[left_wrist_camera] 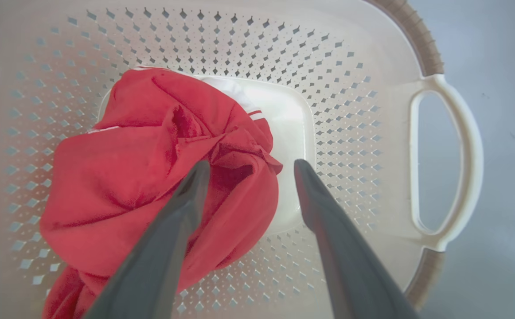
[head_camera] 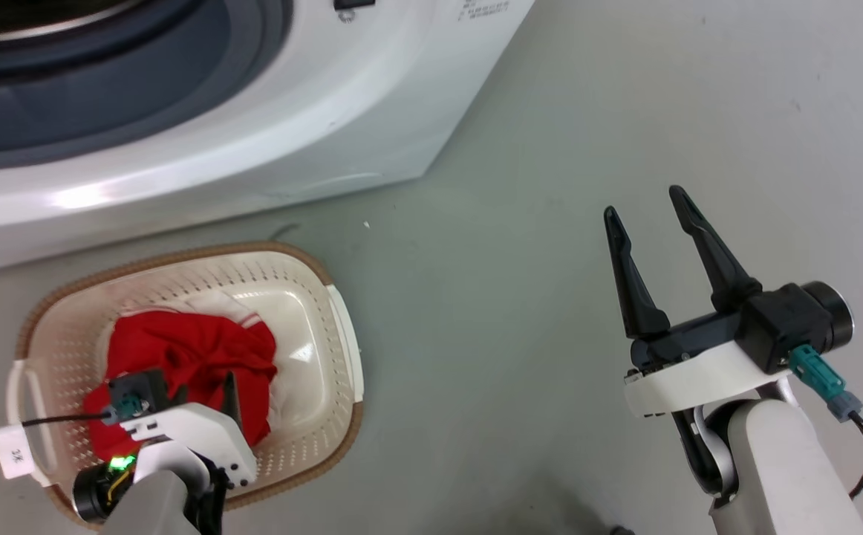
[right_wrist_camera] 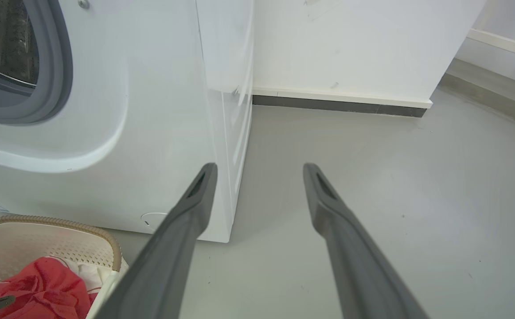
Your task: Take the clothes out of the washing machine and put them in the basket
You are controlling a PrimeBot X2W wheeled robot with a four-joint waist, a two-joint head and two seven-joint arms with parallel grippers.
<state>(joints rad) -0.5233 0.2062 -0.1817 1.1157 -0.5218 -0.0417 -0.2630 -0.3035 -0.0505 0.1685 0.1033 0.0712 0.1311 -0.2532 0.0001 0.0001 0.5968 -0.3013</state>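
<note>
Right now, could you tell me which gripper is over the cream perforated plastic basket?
The left gripper: its open jaws hang over the red fabric clothes in the cream perforated basket, while the right gripper, also open, is over grey floor.

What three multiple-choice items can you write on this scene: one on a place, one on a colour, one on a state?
1. Where do the clothes lie?
A. in the basket
B. on a chair
C. across a table

2. What colour is the basket's rim?
A. blue
B. brown
C. black

3. How does the right gripper stand?
A. shut on cloth
B. shut on nothing
C. open, holding nothing

Answers:
1 A, the red fabric rests inside the perforated walls.
2 B, a brown woven-look band runs round the top.
3 C, its two fingers are spread over bare floor.
</note>
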